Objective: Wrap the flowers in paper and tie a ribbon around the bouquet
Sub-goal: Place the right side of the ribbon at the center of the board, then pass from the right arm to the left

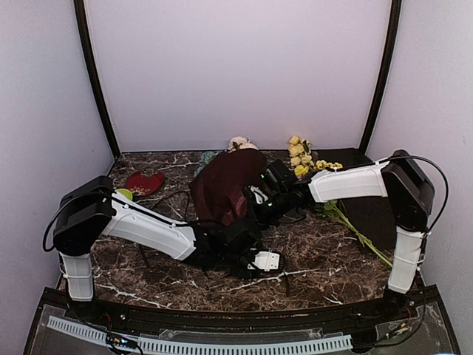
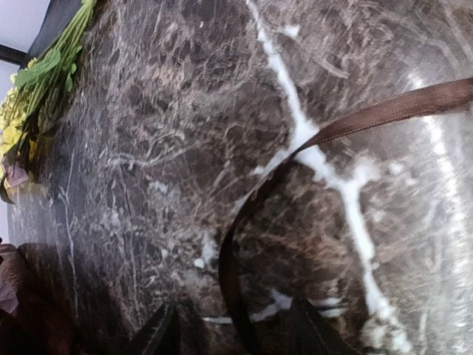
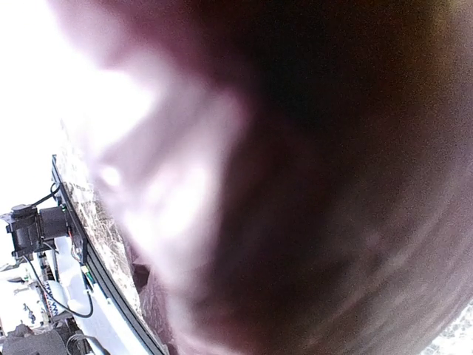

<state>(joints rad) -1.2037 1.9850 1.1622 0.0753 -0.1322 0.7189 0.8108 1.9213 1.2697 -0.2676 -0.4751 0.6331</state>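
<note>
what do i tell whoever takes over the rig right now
Left pincer open, fingers either side of the ribbon, not gripping it.
Right pincer shut, pressed against the bouquet; its camera shows mostly blurred paper.
Bouquet lies mid-table, flowers wrapped in the paper.
Ribbon loose on the table, no knot visible.
Left to do: tie ribbon around bouquet.

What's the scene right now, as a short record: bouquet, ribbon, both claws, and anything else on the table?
bouquet: sheathed in burgundy paper, mid-table, blossoms at its far end
ribbon: dark brown strand curving across the marble table
left claw: open, ribbon running between its fingers
right claw: shut, against the bouquet's paper; contact hidden
other: yellow-blossomed stems far right; red heart-shaped lump far left
</note>
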